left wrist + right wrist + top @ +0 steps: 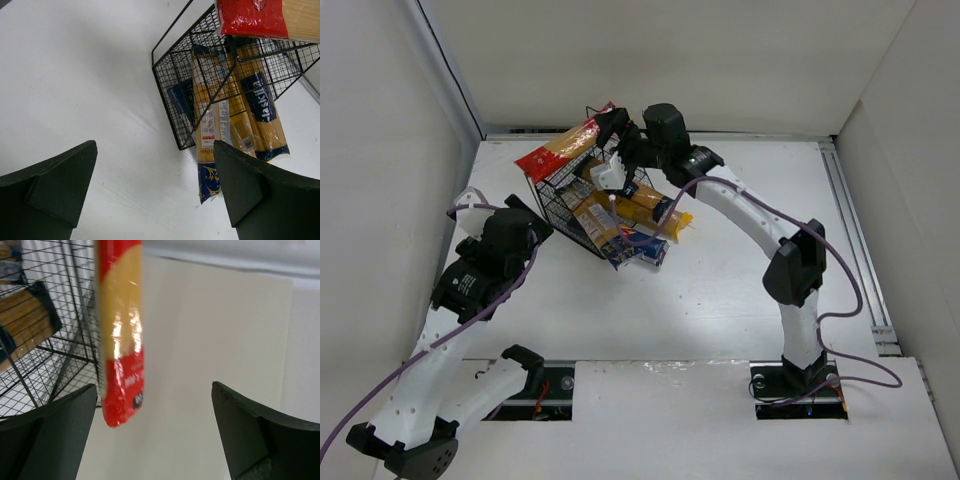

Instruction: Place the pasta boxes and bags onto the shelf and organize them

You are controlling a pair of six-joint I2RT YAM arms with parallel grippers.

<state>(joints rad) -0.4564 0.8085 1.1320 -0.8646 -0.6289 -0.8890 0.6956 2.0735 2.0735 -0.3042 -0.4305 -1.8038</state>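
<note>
- The right gripper (155, 435) was released, its jaws spread wide with nothing between them. It hovered just short of the red-and-yellow spaghetti bag (120, 340), at the upper left of the wrist view.
- The left gripper (155, 200) was likewise spread and empty over the white table (75, 75), near the rack's lower corner.
- The bag lay across the top of the black wire-mesh rack (167, 95), its red end sticking past the mesh.
- It probably handles light, with slick film over stiff, brittle strands. Gripping across the middle of its length looks safest.
- Counted: one rack and one spaghetti bag on top. At least three long packs (207, 130) poked out of the rack, one with a dark label (260, 107). One small dark-blue box (181, 100) sat behind the mesh.
</note>
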